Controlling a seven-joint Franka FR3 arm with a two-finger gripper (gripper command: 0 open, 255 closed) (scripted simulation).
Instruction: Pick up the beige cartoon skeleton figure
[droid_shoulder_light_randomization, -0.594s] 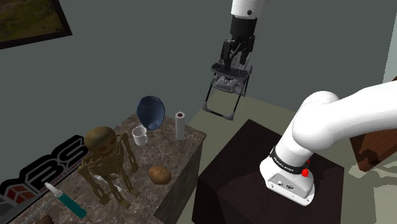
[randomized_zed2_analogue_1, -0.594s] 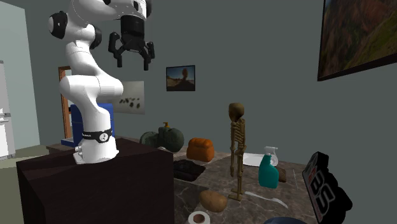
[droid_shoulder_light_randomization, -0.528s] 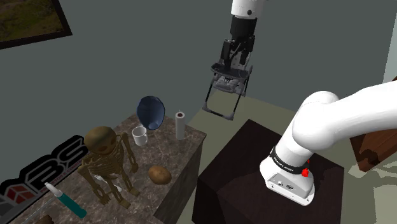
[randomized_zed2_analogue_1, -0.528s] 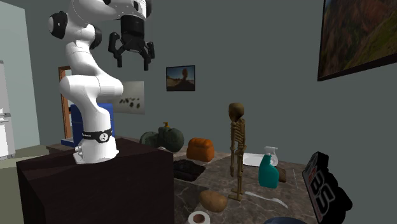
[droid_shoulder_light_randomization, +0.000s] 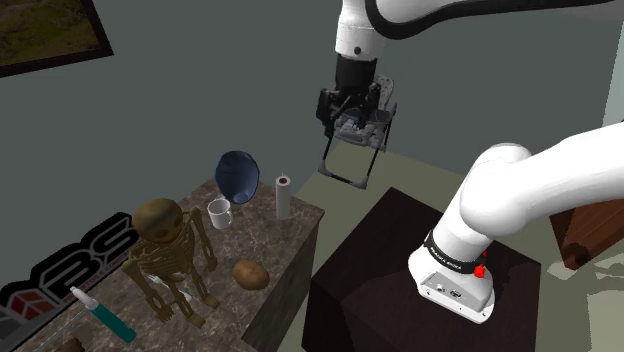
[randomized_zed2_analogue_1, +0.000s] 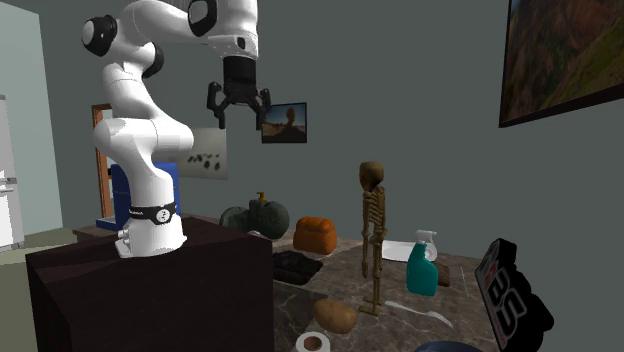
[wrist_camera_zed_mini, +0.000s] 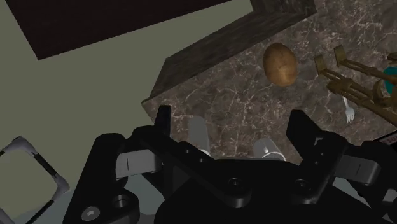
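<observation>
mug (droid_shoulder_light_randomization: 219, 212) and potato (droid_shoulder_light_randomization: 250, 274) close beside skeleton (droid_shoulder_light_randomization: 170, 255), paper roll (droid_shoulder_light_randomization: 283, 197) at counter (droid_shoulder_light_randomization: 262, 232) edge, open air above

The black sign (droid_shoulder_light_randomization: 75, 258) reads "BS" (letters before it unclear).

Grey-green walls (randomized_zed2_analogue_1: 400, 80), two framed pictures (randomized_zed2_analogue_1: 284, 122) — dark marbled counter (wrist_camera_zed_mini: 242, 95).

Veined marble-look counter (wrist_camera_zed_mini: 235, 95), glossy white arm (droid_shoulder_light_randomization: 540, 190), matt speckled potato (wrist_camera_zed_mini: 280, 63).
</observation>
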